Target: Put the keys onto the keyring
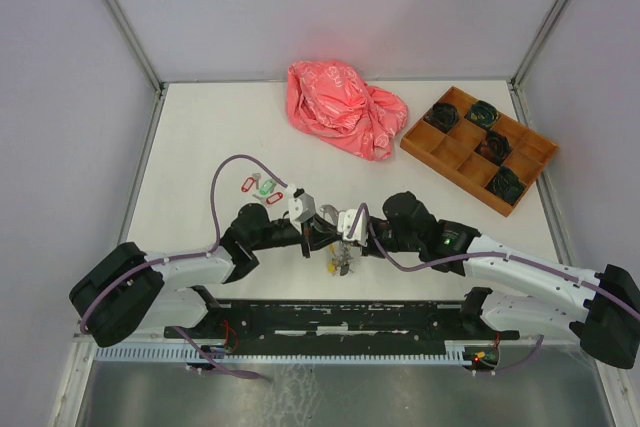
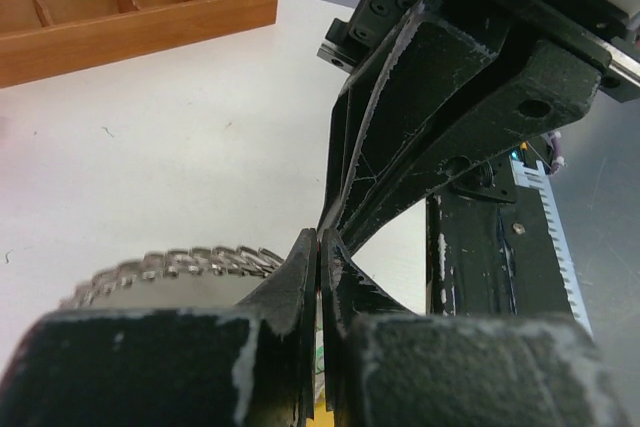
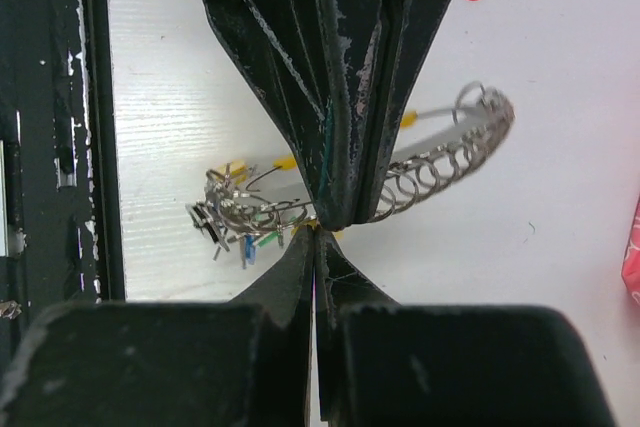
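The keyring [image 3: 450, 152] is a thin silver arc strung with several small loops and partly yellow; it also shows in the left wrist view [image 2: 170, 265]. A bunch of keys [image 3: 235, 215] with blue, green and yellow tags hangs from it, and shows in the top view [image 1: 341, 263]. My left gripper [image 1: 325, 235] and right gripper [image 1: 342, 237] meet tip to tip above the table. Both are shut on the ring at nearly the same spot, left [image 2: 320, 247] and right [image 3: 317, 237]. Three loose keys [image 1: 262, 187] with red and green tags lie to the left.
A crumpled pink bag [image 1: 340, 107] lies at the back centre. A wooden compartment tray [image 1: 478, 147] holding dark objects stands at the back right, and is also in the left wrist view [image 2: 130, 27]. The black base rail [image 1: 340, 317] runs along the near edge.
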You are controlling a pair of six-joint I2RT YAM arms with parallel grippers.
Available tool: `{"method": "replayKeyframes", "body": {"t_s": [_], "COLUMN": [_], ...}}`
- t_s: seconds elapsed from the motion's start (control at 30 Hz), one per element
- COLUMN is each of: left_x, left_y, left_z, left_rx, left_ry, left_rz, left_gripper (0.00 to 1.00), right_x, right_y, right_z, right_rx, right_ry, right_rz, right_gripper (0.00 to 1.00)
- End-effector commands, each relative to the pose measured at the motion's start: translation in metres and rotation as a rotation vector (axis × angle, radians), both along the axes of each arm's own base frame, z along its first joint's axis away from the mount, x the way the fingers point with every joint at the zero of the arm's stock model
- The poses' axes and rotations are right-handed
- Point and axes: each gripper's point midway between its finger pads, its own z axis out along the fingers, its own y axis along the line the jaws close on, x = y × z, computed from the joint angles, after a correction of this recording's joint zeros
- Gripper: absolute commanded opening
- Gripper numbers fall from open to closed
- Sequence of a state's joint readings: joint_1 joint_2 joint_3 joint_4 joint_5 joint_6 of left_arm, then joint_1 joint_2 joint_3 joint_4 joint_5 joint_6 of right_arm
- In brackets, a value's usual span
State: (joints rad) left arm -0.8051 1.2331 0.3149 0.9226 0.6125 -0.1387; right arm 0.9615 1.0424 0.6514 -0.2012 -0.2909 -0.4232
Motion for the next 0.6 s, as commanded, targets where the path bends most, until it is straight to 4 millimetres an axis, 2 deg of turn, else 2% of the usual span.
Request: {"method": "replayKeyframes", "body": {"t_s": [0.0,0.3,0.47,0.5,0.57], "left_x": [0.007,0.014,0.015,0.014,0.012], "left_y": [-0.001,0.005,0.008,0.009,0.01], "left_z": [0.037,0.031,0.026,0.023,0.021], "left_rx": [-0.137,-0.15,-0.146,-0.141,-0.138], "left_ry": [-0.046,-0.033,-0.026,-0.023,-0.022], "left_rz": [0.048,0.108,0.127,0.126,0.121], "left_gripper": [0.03,0.03,0.03,0.03,0.11], "right_x": [0.005,0.01,0.012,0.012,0.012], "right_y": [0.017,0.008,0.008,0.009,0.009], "right_z": [0.027,0.032,0.044,0.047,0.049], "right_rx": [0.109,0.069,0.066,0.067,0.058], "right_ry": [-0.04,-0.08,-0.107,-0.113,-0.114], "right_rz": [0.013,-0.001,0.007,0.01,0.021], "right_gripper": [0.01,0.01,0.01,0.01,0.01]}}
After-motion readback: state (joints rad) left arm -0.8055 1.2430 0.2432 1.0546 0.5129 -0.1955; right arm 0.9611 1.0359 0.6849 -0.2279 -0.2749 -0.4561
